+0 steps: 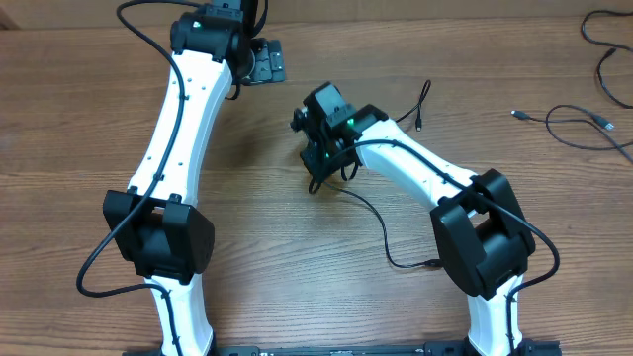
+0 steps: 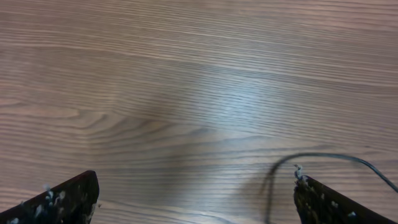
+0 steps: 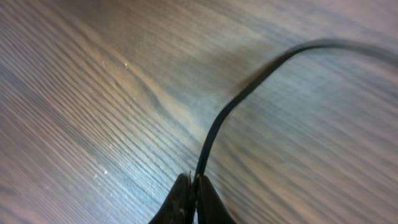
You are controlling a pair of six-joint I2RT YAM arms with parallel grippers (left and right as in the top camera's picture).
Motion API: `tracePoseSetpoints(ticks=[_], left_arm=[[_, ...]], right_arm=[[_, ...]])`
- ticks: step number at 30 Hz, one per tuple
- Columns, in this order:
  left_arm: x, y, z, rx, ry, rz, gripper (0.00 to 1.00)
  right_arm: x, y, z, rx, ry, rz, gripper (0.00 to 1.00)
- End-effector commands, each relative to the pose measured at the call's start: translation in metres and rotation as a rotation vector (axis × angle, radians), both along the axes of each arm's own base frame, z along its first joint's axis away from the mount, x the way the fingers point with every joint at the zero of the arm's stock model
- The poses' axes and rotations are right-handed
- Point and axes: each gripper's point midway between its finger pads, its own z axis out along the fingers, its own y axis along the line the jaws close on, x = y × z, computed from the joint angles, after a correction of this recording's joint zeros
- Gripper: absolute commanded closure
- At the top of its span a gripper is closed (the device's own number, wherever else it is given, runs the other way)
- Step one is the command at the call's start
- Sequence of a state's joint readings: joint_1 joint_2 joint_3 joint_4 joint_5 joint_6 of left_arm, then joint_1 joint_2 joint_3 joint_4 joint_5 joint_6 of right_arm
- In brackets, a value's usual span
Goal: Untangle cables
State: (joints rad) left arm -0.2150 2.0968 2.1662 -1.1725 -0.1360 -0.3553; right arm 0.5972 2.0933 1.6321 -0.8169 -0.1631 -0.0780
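A thin black cable [image 1: 381, 232] lies on the wooden table and runs from my right gripper down to a plug near the right arm's base. My right gripper [image 1: 321, 168] is at the table's middle, shut on this cable. In the right wrist view the fingers [image 3: 194, 190] pinch the black cable [image 3: 249, 87], which curves up and to the right. Another black end with a small plug [image 1: 420, 121] lies just behind the right arm. My left gripper [image 1: 259, 61] is at the far side, open and empty. Its wrist view shows the spread fingers [image 2: 196, 190] and a black cable [image 2: 329, 157] by the right finger.
More dark cables lie at the far right: one loop with plugs [image 1: 579, 124] and one at the corner [image 1: 598, 40]. The arms' own black cables hang beside their bases [image 1: 99, 267].
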Motion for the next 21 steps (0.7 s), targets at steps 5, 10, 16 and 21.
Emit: tracePoseSetpoints(ticks=[5,10,16,21], left_arm=[[0.003,0.022,-0.002,-0.02,0.013,0.035,0.0],[0.003,0.023,-0.002,-0.024,0.013,0.037,0.0],[0.006,0.024,-0.001,-0.026,0.002,0.038,0.0],[0.006,0.024,-0.001,-0.025,0.003,0.038,0.0]], right_arm=[[0.056,-0.012,0.18,0.152,-0.358,-0.095,0.96],[0.058,-0.023,0.17,0.134,-0.33,-0.114,0.11],[0.04,-0.005,0.076,0.137,-0.122,-0.074,0.22],[0.028,-0.001,0.01,0.088,-0.008,-0.098,0.21]])
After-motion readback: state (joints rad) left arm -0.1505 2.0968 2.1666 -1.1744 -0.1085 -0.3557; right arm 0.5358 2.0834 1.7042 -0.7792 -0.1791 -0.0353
